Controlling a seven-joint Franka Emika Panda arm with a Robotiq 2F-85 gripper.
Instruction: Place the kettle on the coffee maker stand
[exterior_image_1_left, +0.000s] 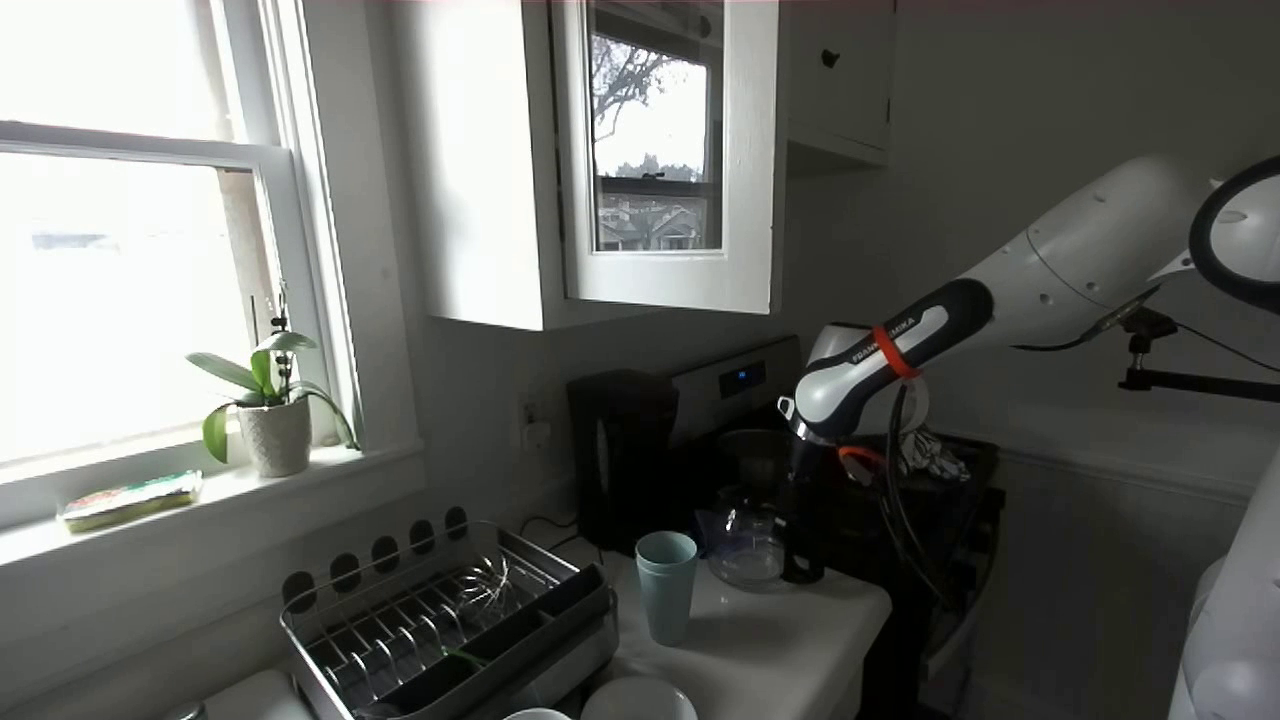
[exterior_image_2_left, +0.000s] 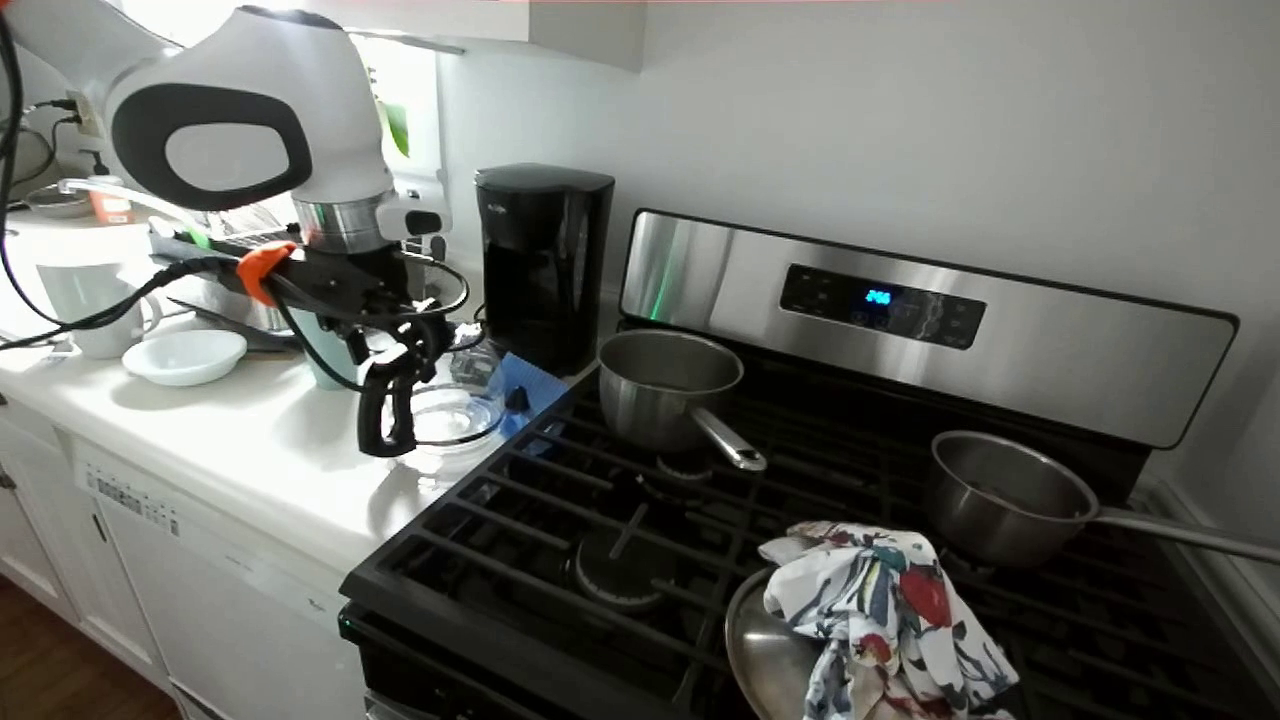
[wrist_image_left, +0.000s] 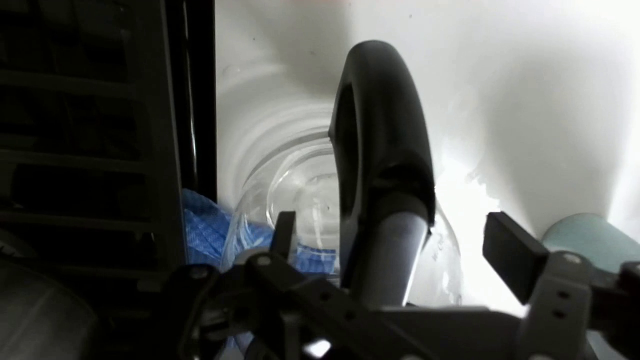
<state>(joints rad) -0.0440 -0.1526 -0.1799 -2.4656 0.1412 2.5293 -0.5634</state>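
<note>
The stove (exterior_image_2_left: 640, 580) fills the lower right of an exterior view, black across its grates, with a steel back panel and lit blue digits. The white counter (exterior_image_2_left: 250, 450) runs alongside it on the left. The robot arm (exterior_image_1_left: 1090, 250) comes in from the right edge of an exterior view and slants down toward the middle; at the lower left of that frame sits the grey dish rack (exterior_image_1_left: 580, 640).

The black coffee maker (exterior_image_2_left: 545, 260) shows in both exterior views, upright near the wall, just beside the stove. Its base, the coffee maker stand (exterior_image_2_left: 548, 352), is so dark that its surface is hard to make out.

A steel pot (exterior_image_2_left: 650, 415) stands on the stove near the middle of an exterior view, and another pot (exterior_image_2_left: 1010, 510) toward the right edge. At the bottom right, a flowered towel (exterior_image_2_left: 890, 620) lies draped over a round steel pan or lid (exterior_image_2_left: 765, 650); I cannot tell which.

The kettle (wrist_image_left: 310, 200), clear glass with a black handle (wrist_image_left: 392, 110), rests on the counter beside the stove and takes the middle of the wrist view. The gripper (wrist_image_left: 395, 235) has its jaws spread, one to each side of the handle, with gaps showing on both sides.

A white bowl (exterior_image_2_left: 185, 357) sits at the left of an exterior view. The blue-green cup (exterior_image_1_left: 667, 590) stands upright just left of the kettle in an exterior view.
</note>
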